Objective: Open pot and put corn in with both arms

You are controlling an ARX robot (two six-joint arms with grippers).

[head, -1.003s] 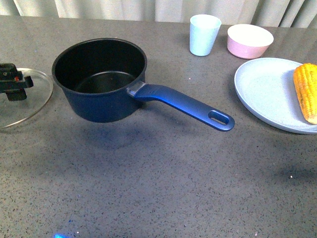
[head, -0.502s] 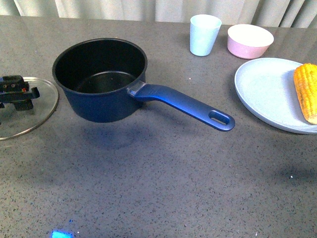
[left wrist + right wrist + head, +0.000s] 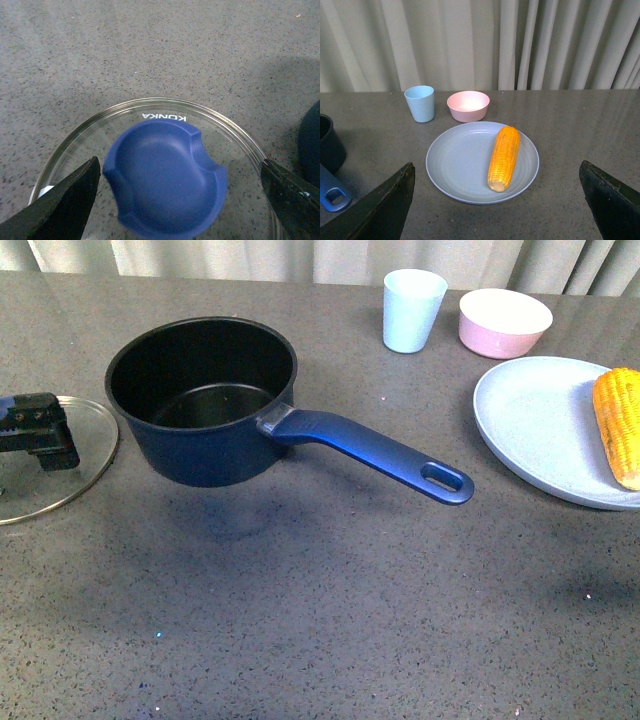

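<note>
The dark navy pot (image 3: 200, 400) stands open on the grey table, black inside and empty, its long blue handle (image 3: 380, 453) pointing right. Its glass lid (image 3: 75, 475) lies flat on the table to the left of the pot. My left gripper (image 3: 38, 430) is open over the lid. In the left wrist view its jaws stand wide on either side of the lid's blue knob (image 3: 165, 187). The corn (image 3: 618, 425) lies on a pale blue plate (image 3: 540, 430) at the right. My right gripper (image 3: 495, 207) is open and empty, short of the corn (image 3: 504, 157).
A pale blue cup (image 3: 413, 310) and a pink bowl (image 3: 505, 322) stand behind the plate, near the curtain. The right wrist view shows the pot's side (image 3: 330, 145) and handle end (image 3: 332, 195) beside the plate (image 3: 460, 165).
The lid and my left gripper have shifted a little to the right, towards the pot, and lower. The pot, corn and plate have not moved.
</note>
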